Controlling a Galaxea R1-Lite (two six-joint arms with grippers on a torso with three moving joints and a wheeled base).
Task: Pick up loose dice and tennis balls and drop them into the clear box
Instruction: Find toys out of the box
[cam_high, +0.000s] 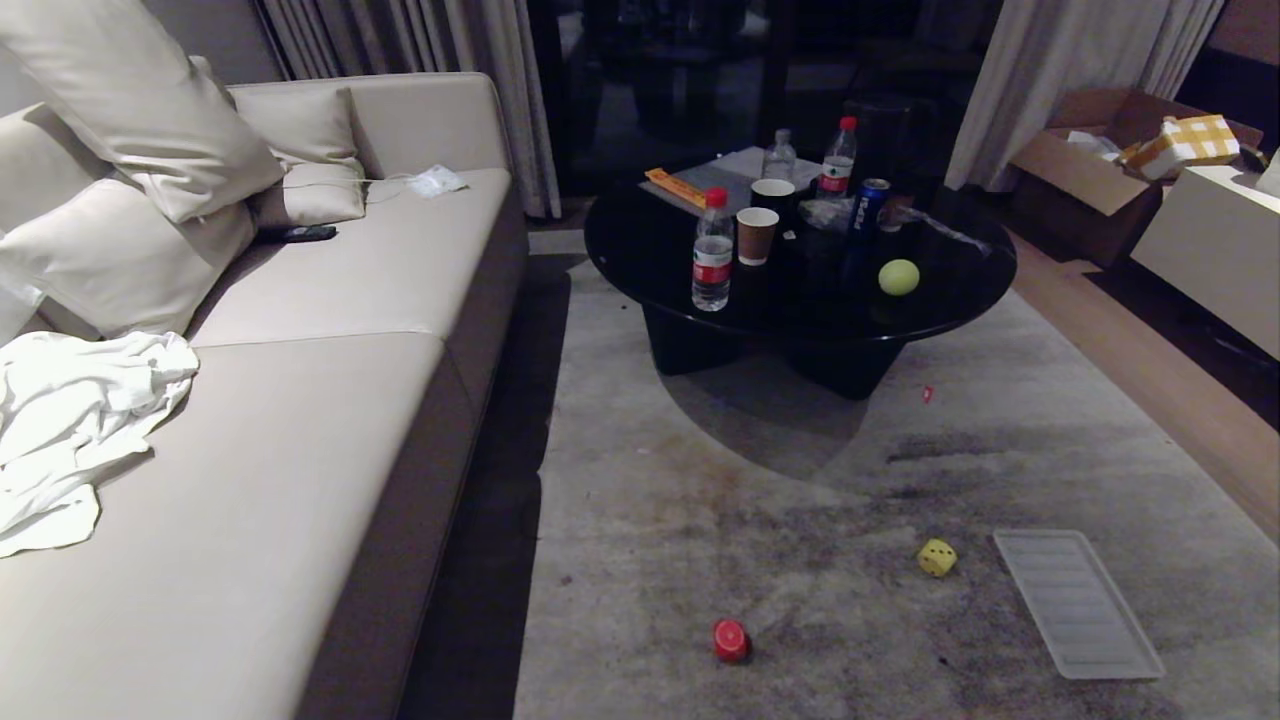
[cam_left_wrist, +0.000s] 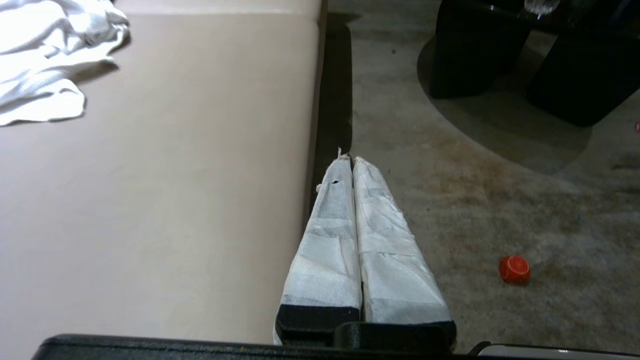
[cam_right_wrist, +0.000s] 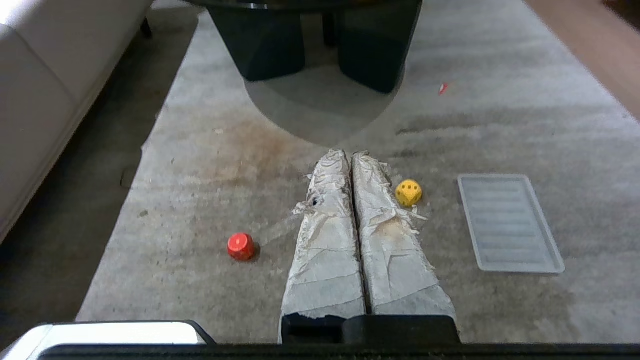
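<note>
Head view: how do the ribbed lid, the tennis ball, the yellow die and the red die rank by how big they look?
1. Ribbed lid, clearly largest.
2. Tennis ball, yellow die and red die look alike; the ball sits farther away on the table, so no ranking.

Neither arm reaches your head view; grippers show in wrist views only. Right wrist view cuts black round table (cam_right_wrist: 310, 30) at top edge, so you see legs only. Left wrist view clips white cloth (cam_left_wrist: 45, 60) at corner and table legs (cam_left_wrist: 480, 55) at top. Head view cuts sofa (cam_high: 300, 480) and pillows (cam_high: 120, 120) at left, cardboard carton (cam_high: 1090, 160) at right. Red die (cam_high: 731, 640): pips too small for you to count. Small red scrap (cam_high: 927, 394) on rug: you cannot tell what. Dark flat item (cam_high: 300, 234) on sofa: unclear.
</note>
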